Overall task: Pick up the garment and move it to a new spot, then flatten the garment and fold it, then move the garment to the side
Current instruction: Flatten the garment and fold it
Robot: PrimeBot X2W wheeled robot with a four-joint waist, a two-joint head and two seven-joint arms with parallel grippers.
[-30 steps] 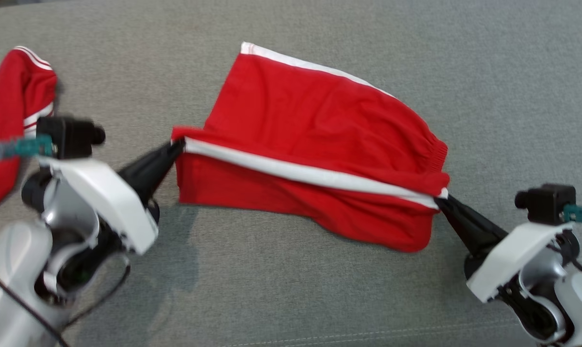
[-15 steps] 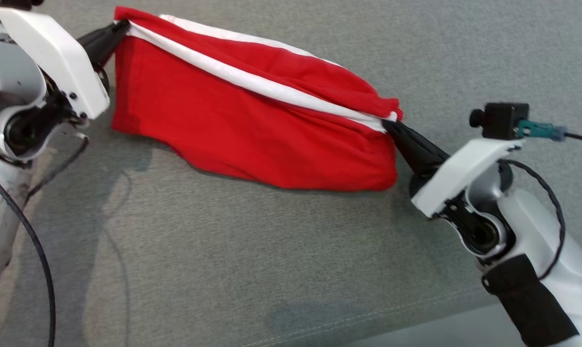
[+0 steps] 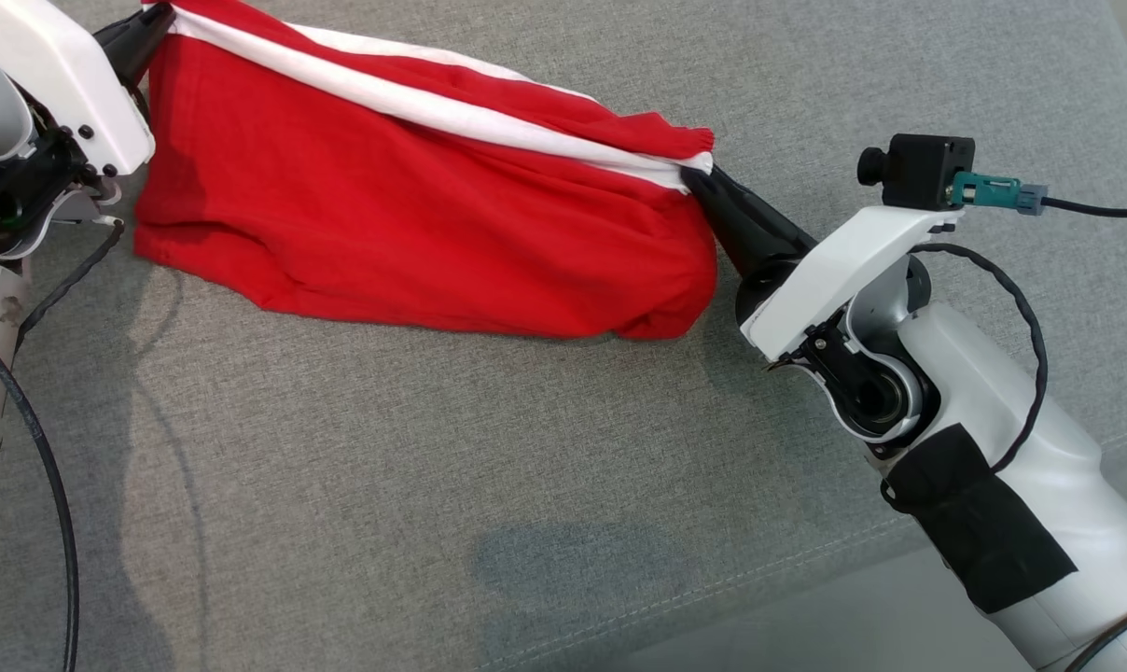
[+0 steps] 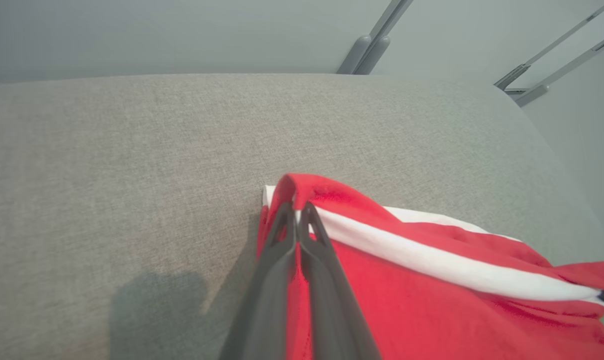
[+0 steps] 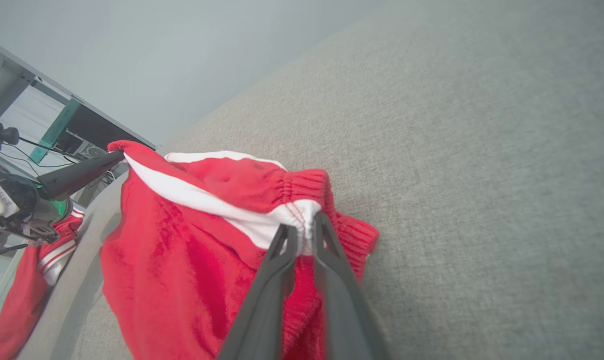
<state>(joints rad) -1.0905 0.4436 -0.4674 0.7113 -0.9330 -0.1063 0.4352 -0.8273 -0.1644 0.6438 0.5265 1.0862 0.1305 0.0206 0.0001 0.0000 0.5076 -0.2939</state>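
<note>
The garment (image 3: 414, 233), a pair of red shorts, hangs stretched between my two arms over the far left part of the grey cushion (image 3: 452, 485). That cushion carries everything here. Its near edge seam runs across the lower right of the head view, well apart from the cloth.

The top edge of the shorts is lifted and pulled fairly taut. The lower part sags, and the bottom fold seems to rest on the cushion.

A white stripe (image 3: 405, 101) runs along the raised edge from one pincer to the other. The left gripper (image 4: 296, 209) is closed tight on the corner at the leg-hem end, with red cloth folded over its tips. The right gripper (image 5: 302, 231) pinches the white end of the gathered waistband (image 5: 304, 187). Its fingers stand a sliver apart, with the fabric caught between them.

I judge this to be the fold, with the near striped edge being carried over to the far one. The next move calls for lowering both ends together at an even height while I hold the tension. The loose lower layer should then spread out rather than bunch up under the stripe. Only after that should I let go. Dropping one end first would likely crumple the cloth.
</note>
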